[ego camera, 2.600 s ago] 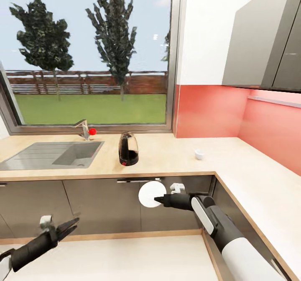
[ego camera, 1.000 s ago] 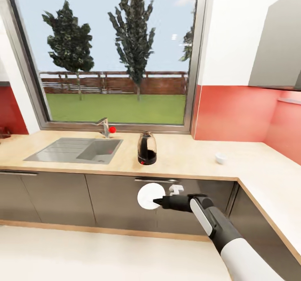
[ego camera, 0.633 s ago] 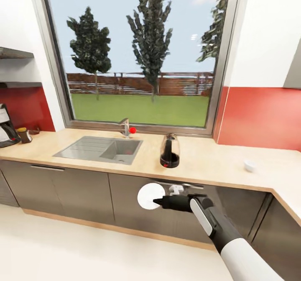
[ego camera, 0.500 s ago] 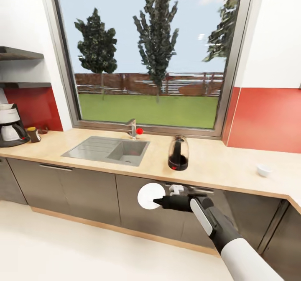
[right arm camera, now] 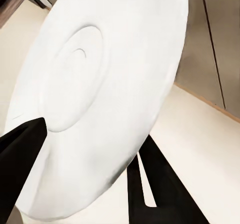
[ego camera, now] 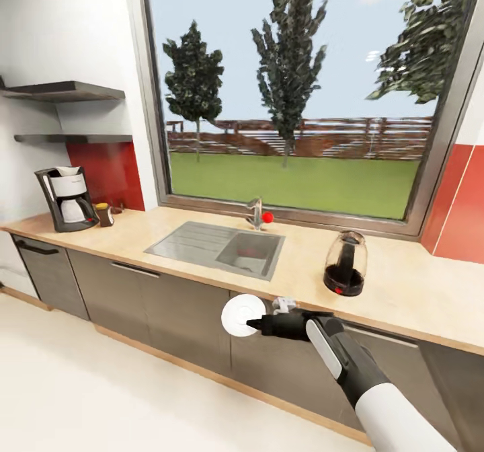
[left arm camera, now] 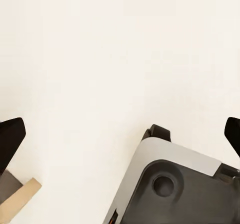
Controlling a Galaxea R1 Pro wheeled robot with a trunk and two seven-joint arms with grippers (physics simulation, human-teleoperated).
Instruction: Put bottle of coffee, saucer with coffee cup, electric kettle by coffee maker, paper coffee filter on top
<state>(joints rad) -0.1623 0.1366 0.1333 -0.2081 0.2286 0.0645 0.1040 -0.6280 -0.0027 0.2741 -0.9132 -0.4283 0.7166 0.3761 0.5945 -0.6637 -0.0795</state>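
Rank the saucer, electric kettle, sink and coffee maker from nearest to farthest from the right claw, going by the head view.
1. Saucer, held in the right claw.
2. Electric kettle, on the countertop to its right.
3. Sink, under the window; close to the kettle's rank.
4. Coffee maker, far left end.

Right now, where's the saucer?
In the head view the saucer is held on edge in the right gripper, in front of the grey cabinet fronts, below the steel sink.

Large window (ego camera: 296, 95) above steel sink (ego camera: 218, 248), well beyond claw; trees, lawn outside. Red backsplash (ego camera: 107, 173), grey cabinet fronts (ego camera: 134, 297), pale floor (ego camera: 87, 385) below claw. Daylight, probably.
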